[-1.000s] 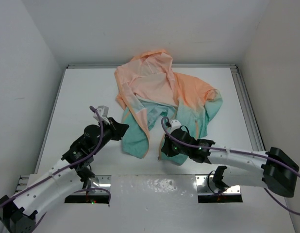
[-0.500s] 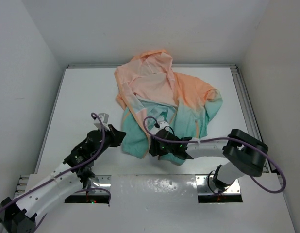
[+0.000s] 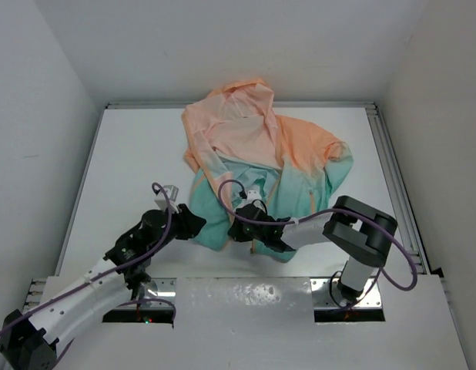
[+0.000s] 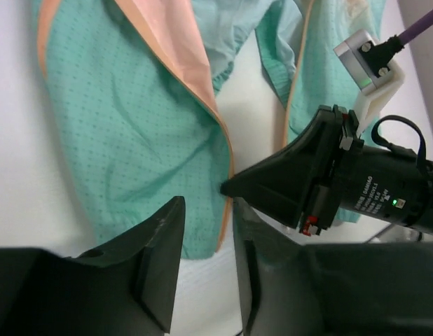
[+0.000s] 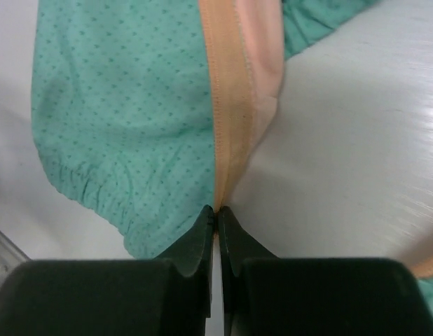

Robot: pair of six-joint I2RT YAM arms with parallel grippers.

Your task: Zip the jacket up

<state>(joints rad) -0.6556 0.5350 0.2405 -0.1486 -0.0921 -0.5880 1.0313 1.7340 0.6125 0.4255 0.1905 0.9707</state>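
The jacket [image 3: 253, 154] lies open on the white table, peach at the hood and teal at the hem. My right gripper [image 3: 235, 230] is shut on the orange zipper trim [image 5: 227, 105] at the bottom corner of the left front panel [image 5: 118, 126], as the right wrist view [image 5: 216, 210] shows. My left gripper [image 3: 195, 223] is open and sits just left of that panel's hem. In the left wrist view [image 4: 207, 210] its jaws stand apart over the teal panel [image 4: 132, 126] and the zipper edge. The right gripper's tip [image 4: 272, 182] meets the trim there.
The white table [image 3: 130, 154] is boxed in by white walls at the back and both sides. A metal rail [image 3: 392, 169] runs along the right edge. Metal mount plates [image 3: 246, 297] lie at the near edge under the arm bases.
My right gripper has moved left across the hem to the left panel's zipper corner. My left gripper has dropped slightly nearer and closer to that hem.
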